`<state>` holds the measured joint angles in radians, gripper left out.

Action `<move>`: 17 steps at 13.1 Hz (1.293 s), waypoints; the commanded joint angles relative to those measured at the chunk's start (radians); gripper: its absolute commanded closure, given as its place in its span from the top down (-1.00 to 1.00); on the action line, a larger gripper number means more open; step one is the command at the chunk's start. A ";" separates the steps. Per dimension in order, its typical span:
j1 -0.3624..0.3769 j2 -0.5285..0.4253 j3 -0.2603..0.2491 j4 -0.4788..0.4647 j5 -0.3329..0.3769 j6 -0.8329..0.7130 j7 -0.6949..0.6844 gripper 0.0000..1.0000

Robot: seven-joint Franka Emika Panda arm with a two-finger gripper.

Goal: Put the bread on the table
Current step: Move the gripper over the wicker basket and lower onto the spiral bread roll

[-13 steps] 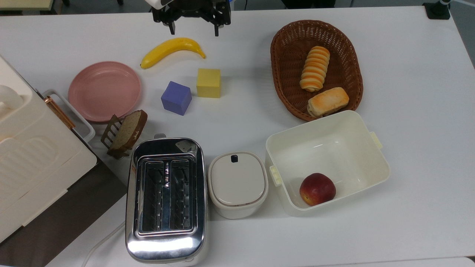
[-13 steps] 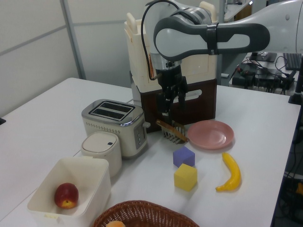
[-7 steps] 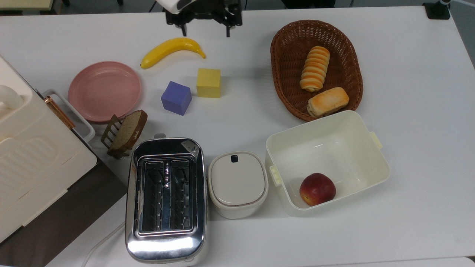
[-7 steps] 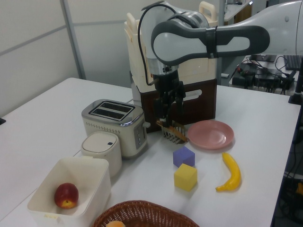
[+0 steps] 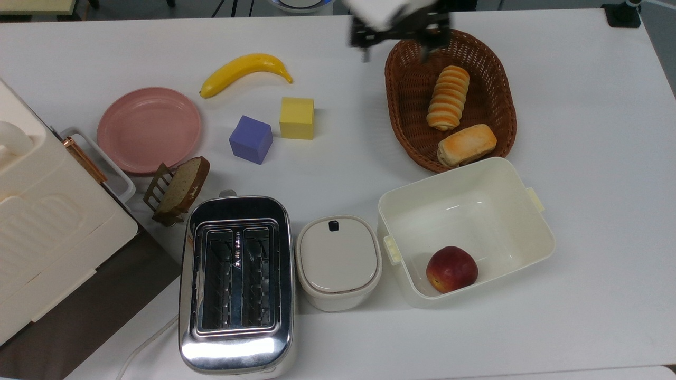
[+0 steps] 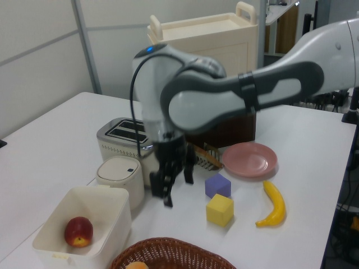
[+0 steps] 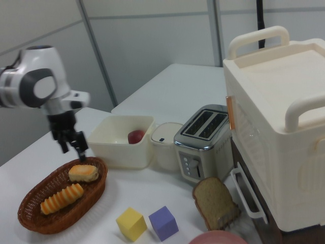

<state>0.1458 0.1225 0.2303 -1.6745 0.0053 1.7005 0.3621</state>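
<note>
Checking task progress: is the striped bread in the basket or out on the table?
In: the bread lies inside the wicker basket, beside the golden bun.

Pale grey panelled walls with darker vertical seams close the room at 12 o'clock in the right view. In the left view, a similar panelled wall stands at 10 o'clock, and a cluttered desk with cables sits at 2 o'clock. Light is even and soft.
</note>
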 commanded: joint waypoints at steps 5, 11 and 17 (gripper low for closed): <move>0.294 0.060 -0.117 -0.171 0.002 0.202 0.086 1.00; 0.322 0.137 -0.134 -0.168 -0.016 0.208 0.115 1.00; 0.356 0.193 -0.140 -0.160 -0.048 0.312 0.127 1.00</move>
<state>0.4466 0.2954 0.1148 -1.8371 -0.0198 1.9734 0.4575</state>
